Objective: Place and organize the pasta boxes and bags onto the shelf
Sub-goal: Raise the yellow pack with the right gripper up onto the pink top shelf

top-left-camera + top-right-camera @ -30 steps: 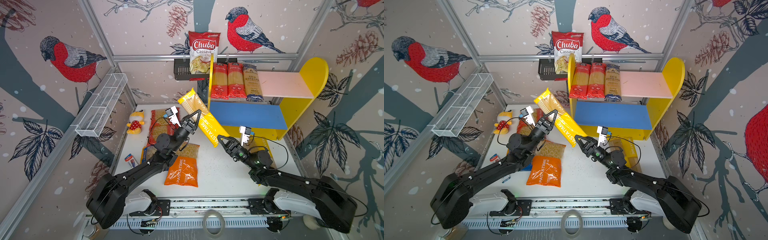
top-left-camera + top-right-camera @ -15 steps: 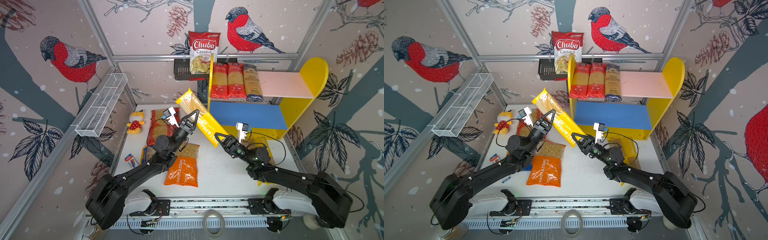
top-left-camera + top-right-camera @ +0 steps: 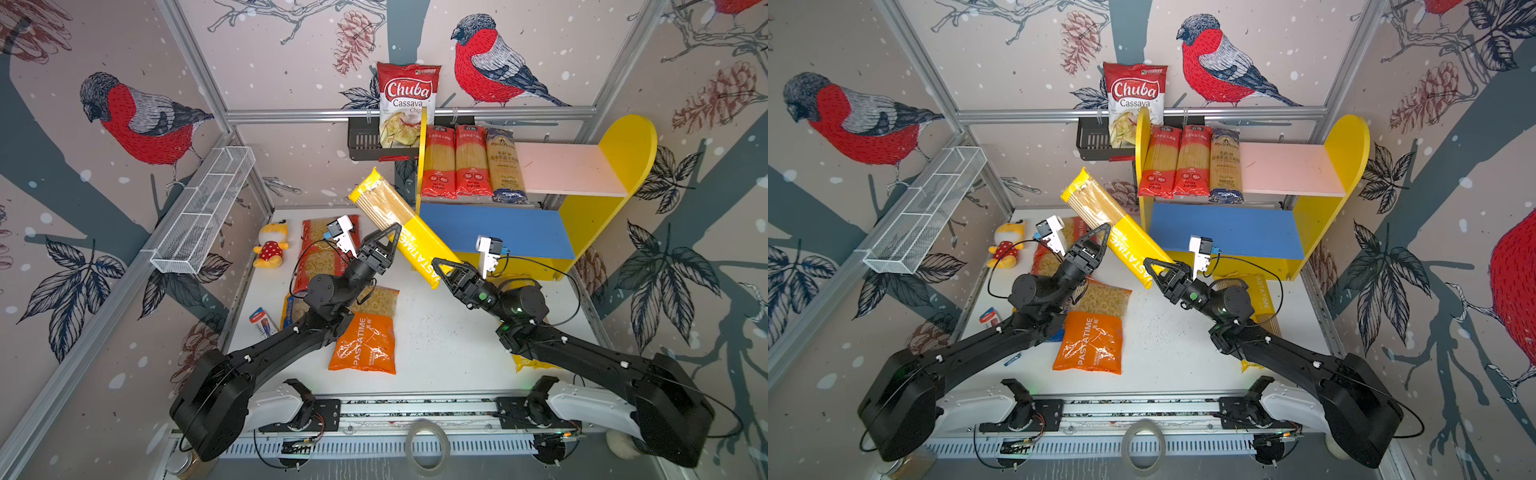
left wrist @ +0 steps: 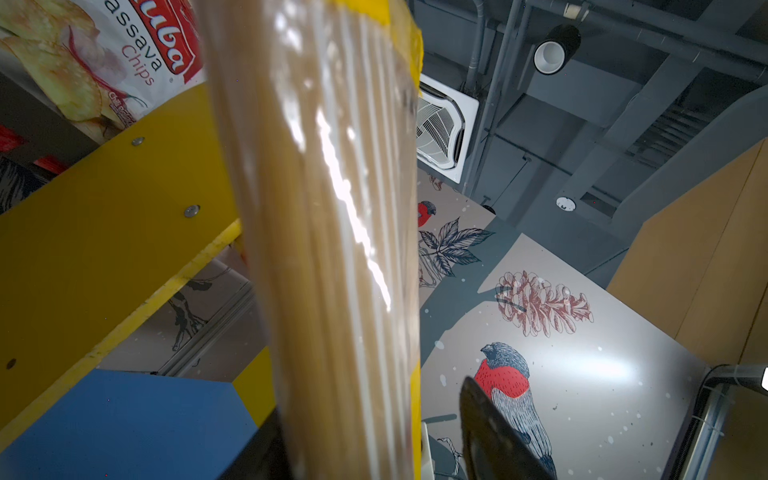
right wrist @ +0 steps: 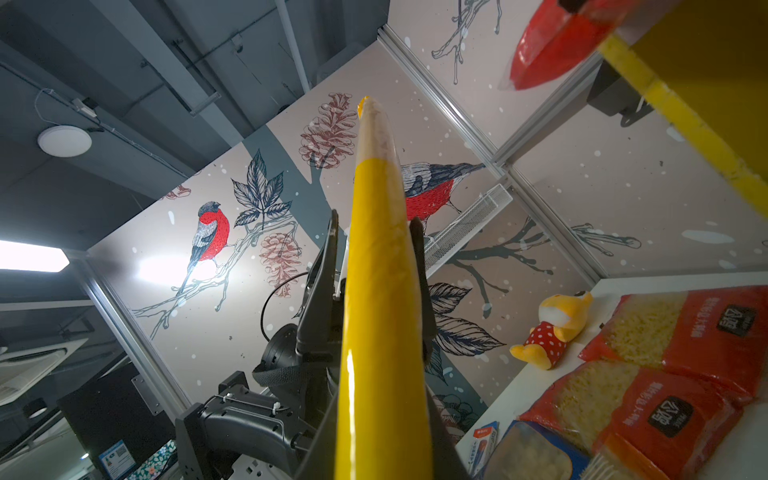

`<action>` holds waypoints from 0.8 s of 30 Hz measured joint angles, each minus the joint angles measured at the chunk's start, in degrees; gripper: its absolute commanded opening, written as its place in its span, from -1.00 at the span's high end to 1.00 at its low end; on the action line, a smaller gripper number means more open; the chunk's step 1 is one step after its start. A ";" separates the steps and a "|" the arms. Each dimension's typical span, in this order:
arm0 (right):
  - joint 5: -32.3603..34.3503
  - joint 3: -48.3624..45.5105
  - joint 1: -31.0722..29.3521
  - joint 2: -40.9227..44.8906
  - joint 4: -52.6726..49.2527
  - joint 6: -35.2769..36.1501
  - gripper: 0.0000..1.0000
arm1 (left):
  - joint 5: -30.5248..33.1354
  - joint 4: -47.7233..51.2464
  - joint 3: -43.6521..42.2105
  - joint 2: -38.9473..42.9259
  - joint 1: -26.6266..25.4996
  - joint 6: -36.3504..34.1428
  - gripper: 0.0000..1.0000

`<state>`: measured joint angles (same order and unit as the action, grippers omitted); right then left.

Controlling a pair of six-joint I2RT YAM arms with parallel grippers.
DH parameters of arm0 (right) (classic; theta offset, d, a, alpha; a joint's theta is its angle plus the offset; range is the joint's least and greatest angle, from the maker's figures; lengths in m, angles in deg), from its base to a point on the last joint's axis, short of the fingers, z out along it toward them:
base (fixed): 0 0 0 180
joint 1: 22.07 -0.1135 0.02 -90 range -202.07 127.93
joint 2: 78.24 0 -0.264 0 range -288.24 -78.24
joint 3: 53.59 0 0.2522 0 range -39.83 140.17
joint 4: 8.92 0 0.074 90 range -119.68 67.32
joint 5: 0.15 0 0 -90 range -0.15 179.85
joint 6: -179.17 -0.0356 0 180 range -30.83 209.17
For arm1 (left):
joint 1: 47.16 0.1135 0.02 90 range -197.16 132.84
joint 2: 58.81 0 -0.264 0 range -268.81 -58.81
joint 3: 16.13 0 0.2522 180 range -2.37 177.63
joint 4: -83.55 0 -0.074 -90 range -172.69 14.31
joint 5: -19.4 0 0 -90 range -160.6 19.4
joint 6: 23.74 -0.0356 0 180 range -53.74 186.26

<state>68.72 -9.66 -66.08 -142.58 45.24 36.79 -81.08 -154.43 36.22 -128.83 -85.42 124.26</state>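
Pasta packs, table stock, left to right: two red macaroni bags (image 3: 313,266) lie lengthwise near the far-left corner of the table (image 3: 440,340), just beside a plush toy (image 3: 270,247). An orange macaroni bag (image 3: 365,345) lies flat toward the front edge. The table's middle strip stands open.

Yellow spaghetti pack (image 3: 401,226): off the table and tilted, upper end toward the far-left, lower end toward the shelf's foot. Its long edge runs close by the shelf's left side panel (image 4: 104,216); contact cannot be told.

Left gripper (image 3: 386,239): jaws parted astride the pack's middle, one finger (image 4: 494,436) clear of the film.

Right gripper (image 3: 438,266): clamped on the pack's lower end.

Shelf (image 3: 619,149), far-right corner of the table: the pink upper board (image 3: 569,170) carries two red spaghetti packs (image 3: 438,166) and one dark-blue pack (image 3: 503,166) side by side at its left end. The rest lies free up to the rounded panel. Blue lower board (image 3: 498,232): free along its front edge.
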 measured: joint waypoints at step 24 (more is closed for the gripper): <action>14.23 25.20 29.53 18.14 -45.64 -0.63 1.00 | 1.55 6.60 -10.82 -1.60 -6.67 -11.02 -0.35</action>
<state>82.95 15.55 -36.55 -124.43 -0.39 36.16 -79.53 -147.83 25.40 -130.43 -92.09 113.25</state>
